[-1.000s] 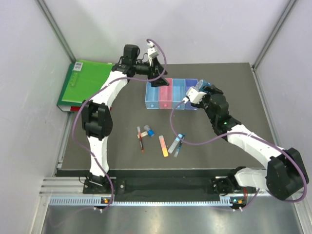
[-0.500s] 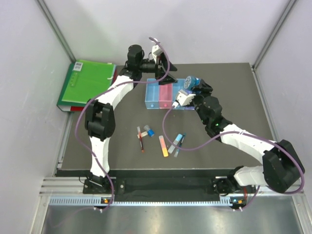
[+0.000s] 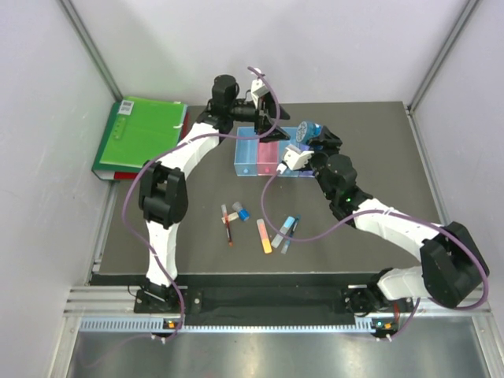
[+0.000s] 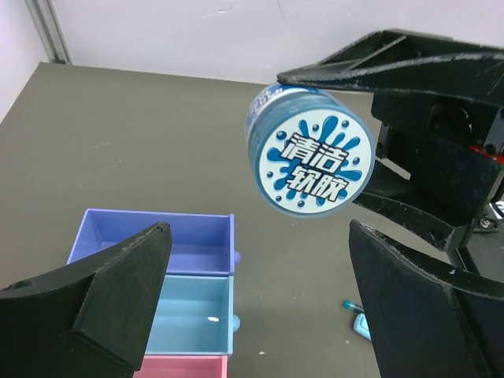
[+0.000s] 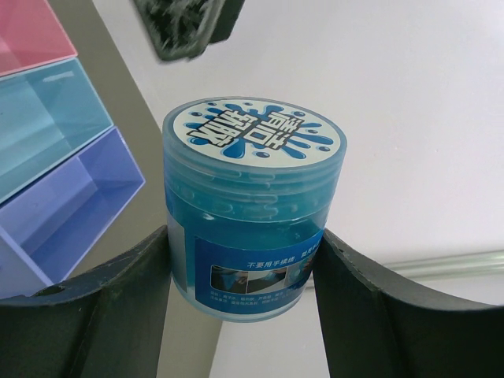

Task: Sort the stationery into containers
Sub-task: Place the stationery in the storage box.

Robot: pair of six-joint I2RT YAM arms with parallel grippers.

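Two arms: meeting above the row of bins [image 3: 246, 161].
Held: round blue tub [image 5: 252, 228], clamped by its sides in my right fingers [image 5: 102, 315], half spread, clear of the surface [image 3: 378, 150].
Waiting: my left fingers [image 4: 102, 299], spread wide and empty, facing the tub's lid, likely to receive it.
Unsorted: pens and sticks [image 3: 260, 228] lying on the surface.

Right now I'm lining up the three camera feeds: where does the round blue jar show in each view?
Top external: blue jar upper centre, in the right hand, by the bin row's right end.
Left wrist: blue jar upper centre, lid facing the camera.
Right wrist: blue jar centre, between the fingers.
Shared landmark: bin row, lower left in left wrist, upper left in right wrist.
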